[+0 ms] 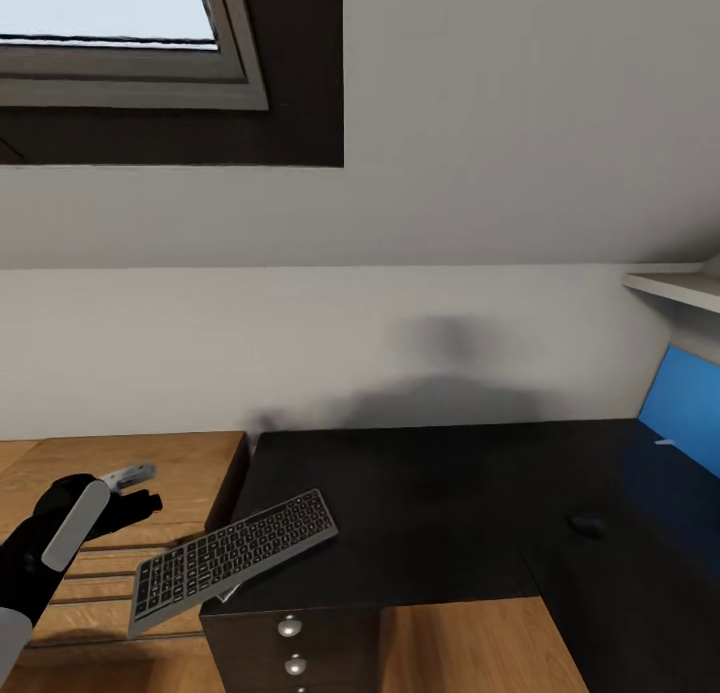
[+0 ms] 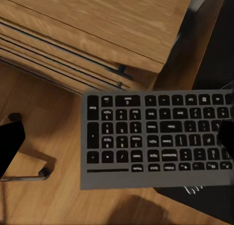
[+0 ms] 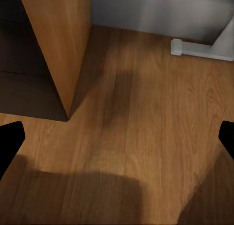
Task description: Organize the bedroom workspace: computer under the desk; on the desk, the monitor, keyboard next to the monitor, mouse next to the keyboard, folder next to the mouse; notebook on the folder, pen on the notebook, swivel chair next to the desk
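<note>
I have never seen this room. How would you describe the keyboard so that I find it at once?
Start from the big black-topped desk against the pale wall, with a wooden cabinet at its left. At the desk's front left corner, above the drawers, lies the keyboard, tilted and hanging half over the edge. It is the only flat grey slab covered with rows of black keys.

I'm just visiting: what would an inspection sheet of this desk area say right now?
Surface: black desk with a drawer pedestal under it.
Job's things: keyboard tilted, overhanging the desk's left front corner; small dark object, perhaps the mouse, on the desk.
Clutter: nothing seen.
Grippers: left gripper open, beside the keyboard; right gripper open, over wooden floor.
Cables: nothing seen.
Surroundings: wooden drawer cabinet, blue back panel, window, wall shelf.
</note>
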{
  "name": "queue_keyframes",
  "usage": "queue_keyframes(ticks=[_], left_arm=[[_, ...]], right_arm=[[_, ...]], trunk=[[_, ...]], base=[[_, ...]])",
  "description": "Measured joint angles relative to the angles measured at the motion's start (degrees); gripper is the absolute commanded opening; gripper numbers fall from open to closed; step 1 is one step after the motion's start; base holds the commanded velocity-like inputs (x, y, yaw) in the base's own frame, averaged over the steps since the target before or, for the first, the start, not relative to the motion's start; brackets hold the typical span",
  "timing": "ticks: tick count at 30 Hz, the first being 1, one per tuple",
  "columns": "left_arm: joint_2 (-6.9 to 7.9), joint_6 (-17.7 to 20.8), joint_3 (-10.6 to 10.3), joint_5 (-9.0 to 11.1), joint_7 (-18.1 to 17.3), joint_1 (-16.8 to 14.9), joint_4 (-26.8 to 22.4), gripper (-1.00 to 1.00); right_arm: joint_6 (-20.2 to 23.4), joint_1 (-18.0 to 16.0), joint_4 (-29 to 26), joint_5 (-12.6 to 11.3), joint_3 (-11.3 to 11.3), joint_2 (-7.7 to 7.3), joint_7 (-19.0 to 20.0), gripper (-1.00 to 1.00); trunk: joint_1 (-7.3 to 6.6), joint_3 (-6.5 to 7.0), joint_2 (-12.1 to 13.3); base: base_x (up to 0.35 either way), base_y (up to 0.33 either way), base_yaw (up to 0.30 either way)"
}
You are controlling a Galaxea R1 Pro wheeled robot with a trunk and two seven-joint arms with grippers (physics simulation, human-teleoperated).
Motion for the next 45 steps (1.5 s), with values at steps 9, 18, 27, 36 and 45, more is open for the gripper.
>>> queue_keyframes(ticks=[9, 18, 27, 36, 45], left_arm=[[-0.08, 0.0, 0.0, 0.0, 0.0, 0.0, 0.3, 1.00], [-0.20, -2.1, 0.0, -0.2, 0.0, 0.0, 0.3, 1.00], [-0.22, -8.5, 0.0, -0.2, 0.3, 0.0, 0.4, 1.00], [-0.26, -16.9, -1.3, -0.5, 0.2, 0.0, 3.6, 1.00], [-0.29, -19.2, -2.5, -0.6, 0.0, 0.0, 4.9, 1.00]], right_arm=[[0.0, 0.0, 0.0, 0.0, 0.0, -0.06, 0.0, 1.00], [0.0, 0.0, 0.0, 0.0, 0.0, 0.01, 0.0, 1.00], [0.0, 0.0, 0.0, 0.0, 0.0, 0.05, 0.0, 1.00], [-0.1, 0.0, 0.0, 0.0, 0.0, 0.05, 0.0, 1.00], [0.0, 0.0, 0.0, 0.0, 0.0, -0.02, 0.0, 1.00]], trunk=[[0.03, 0.00, 0.0], [1.55, -1.15, -2.7], [3.53, -2.77, -6.3], [5.51, -4.39, -9.9], [7.49, -6.01, -13.6]], base=[[0.102, 0.000, 0.000], [0.004, 0.000, 0.000], [0.000, 0.000, 0.000], [0.000, 0.000, 0.000], [0.000, 0.000, 0.000]])
